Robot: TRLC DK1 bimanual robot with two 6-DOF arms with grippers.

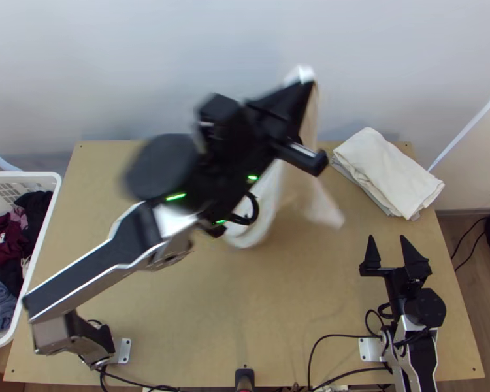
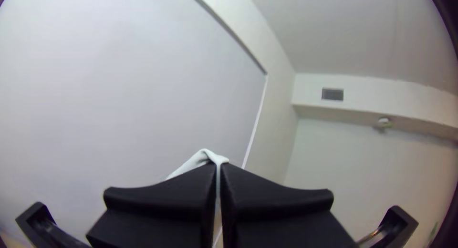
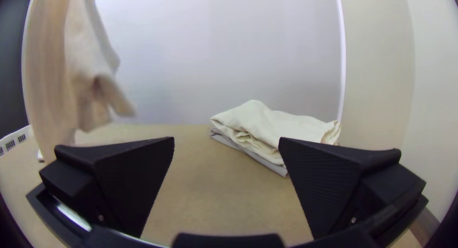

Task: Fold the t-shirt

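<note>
White plastic basket point(image 1: 51, 179), slotted near its rim, beside the worktop's left edge, filled with crumpled maroon, black and blue clothes. On the far right of the tan, smooth-looking wooden worktop point(image 1: 212, 313) lies a folded cream cloth point(image 1: 389, 173), soft and rounded at its folds, with loose layered edges and a flatter grey cloth point(image 3: 260, 160) beneath it. Thin black cables curl along the near edge. A pale wall rises behind.

The t-shirt point(image 1: 320, 208), white to cream, hangs over the middle of the far worktop, in long drooping folds with a loose, curling corner. The left hand point(image 1: 308, 85) is clamped on its upper part, flat black fingers pressed together. From above, the bulky black left arm covers much of the shirt. The right hand point(image 1: 387, 238), its tapered black fingers apart, is on the near side of the folded cloth, touching neither cloth nor shirt.
</note>
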